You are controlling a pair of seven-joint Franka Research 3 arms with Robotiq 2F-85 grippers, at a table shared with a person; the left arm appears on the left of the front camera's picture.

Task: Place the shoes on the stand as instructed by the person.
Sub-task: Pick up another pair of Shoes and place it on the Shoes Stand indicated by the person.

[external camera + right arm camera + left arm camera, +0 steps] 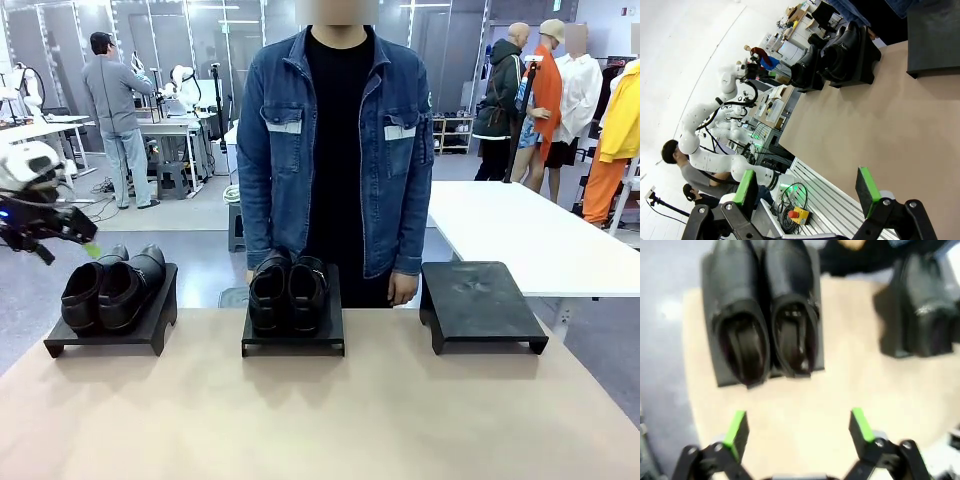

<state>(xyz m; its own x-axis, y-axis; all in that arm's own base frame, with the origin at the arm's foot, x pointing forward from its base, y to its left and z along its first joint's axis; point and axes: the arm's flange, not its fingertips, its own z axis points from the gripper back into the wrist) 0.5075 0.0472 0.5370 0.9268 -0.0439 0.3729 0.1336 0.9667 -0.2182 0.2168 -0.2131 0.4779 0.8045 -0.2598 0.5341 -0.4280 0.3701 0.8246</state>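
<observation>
So we've got both pairs of shoes sitting on stands, left pair (110,290) and middle pair (288,293), right stand (482,303) bare. Our left pincer (799,430) hangs empty with fingers wide apart above the left pair, right pincer (807,192) spread too. Next we probably wait for the person (335,150) to point.

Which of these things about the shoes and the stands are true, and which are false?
1. There are three stands on the table. True.
2. The right stand holds shoes. False: it is bare.
3. The middle stand holds a pair of shoes. True.
4. The left gripper is holding a shoe. False: it is open and holds nothing.
5. The left stand is bare. False: a pair sits on it.
</observation>
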